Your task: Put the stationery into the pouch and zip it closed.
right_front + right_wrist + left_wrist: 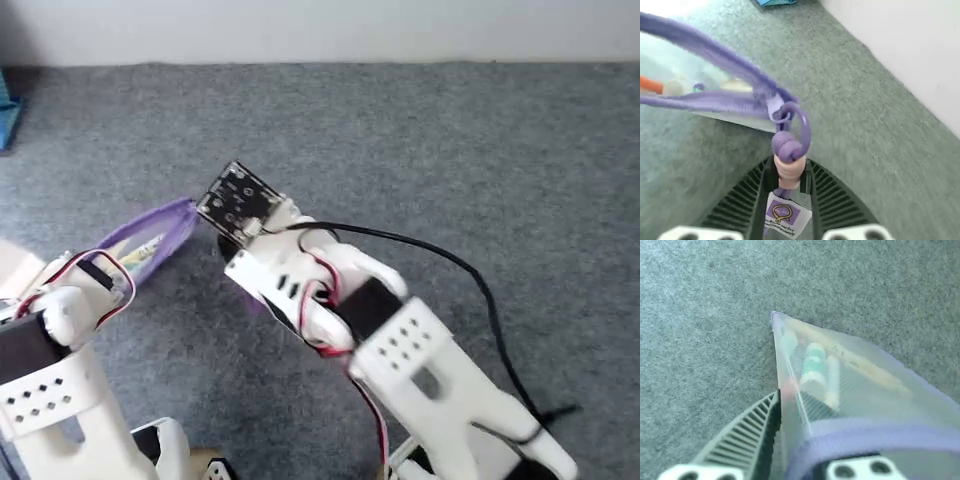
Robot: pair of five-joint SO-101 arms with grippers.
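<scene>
1. High view is showing the grey carpet (450, 150) spreading under both arms. The right arm (420, 370) is lying across the middle and the left arm (50, 370) is sitting at the near corner.
2. The pouch (150, 235), clear with purple trim, is hanging between the two grippers, one end at each.
3. The left gripper (790, 405) is pinching one end of the pouch between its jaws, and the clear wall is fanning out ahead of its fingertips.
4. The stationery (820, 370) is lying inside the pouch just ahead of the left gripper, with a green-and-white stick (814, 367) sitting beside a long pale piece (865, 367).
5. The right gripper (788, 170) is squeezing the zip pull (790, 140), its jaws pressing together on the peach bead under the purple knot. Just beyond its fingertips, two purple zip bands (715, 100) are running apart from the slider.
6. A small paper tag (782, 215) is lying back between the right gripper's jaws.
</scene>
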